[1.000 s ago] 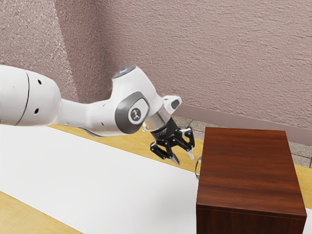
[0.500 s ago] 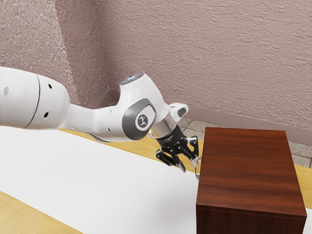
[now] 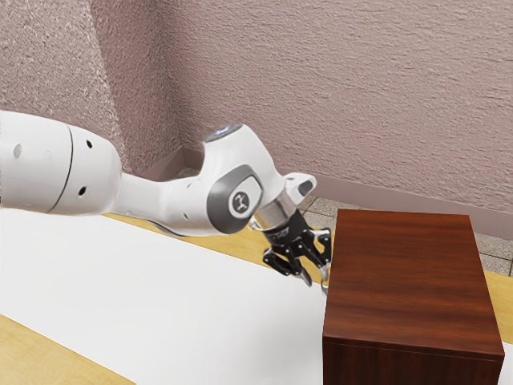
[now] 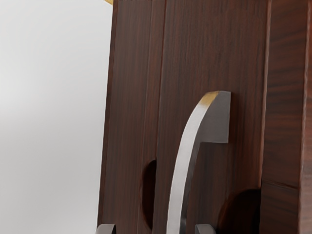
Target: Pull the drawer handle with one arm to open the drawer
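Observation:
A dark wooden cabinet (image 3: 409, 281) stands at the exterior view's right, its drawer front facing the arm. A curved grey metal handle (image 4: 195, 156) arches out from the drawer front (image 4: 136, 97), and a sliver of that handle (image 3: 325, 282) shows at the cabinet's near face. My black gripper (image 3: 316, 271) is open and right up against that face, at the handle. In the wrist view two grey fingertips (image 4: 105, 228) stand on either side of the handle's lower end, without closing on it. The drawer front lies flush with the cabinet.
A white sheet (image 3: 144, 297) covers the yellow wooden tabletop (image 3: 32, 353) in front of the cabinet. A rough pinkish wall (image 3: 361, 96) runs behind. A strip of tiled floor (image 3: 321, 207) shows past the table's far edge.
My hand has moved toward the exterior view's right and slightly down, from a short way off the cabinet to right at the handle. The fingers have stayed open.

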Robot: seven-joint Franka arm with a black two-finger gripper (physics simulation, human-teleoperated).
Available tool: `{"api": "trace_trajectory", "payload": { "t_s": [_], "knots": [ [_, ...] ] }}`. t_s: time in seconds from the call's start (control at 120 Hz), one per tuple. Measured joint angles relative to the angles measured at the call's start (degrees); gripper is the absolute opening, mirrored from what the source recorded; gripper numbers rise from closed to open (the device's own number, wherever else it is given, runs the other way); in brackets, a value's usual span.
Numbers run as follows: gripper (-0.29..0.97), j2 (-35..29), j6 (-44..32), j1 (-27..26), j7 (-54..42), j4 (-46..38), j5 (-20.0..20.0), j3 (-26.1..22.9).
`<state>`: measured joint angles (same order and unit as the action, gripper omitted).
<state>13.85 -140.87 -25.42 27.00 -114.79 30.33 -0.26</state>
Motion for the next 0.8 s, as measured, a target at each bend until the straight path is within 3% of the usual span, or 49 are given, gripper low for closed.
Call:
{"api": "trace_trajectory", "payload": {
  "t_s": [0.8],
  "knots": [
    [0.01, -0.8, -0.1, 0.3, -0.6, -1.5, 0.2, 0.4]
  ]
}}
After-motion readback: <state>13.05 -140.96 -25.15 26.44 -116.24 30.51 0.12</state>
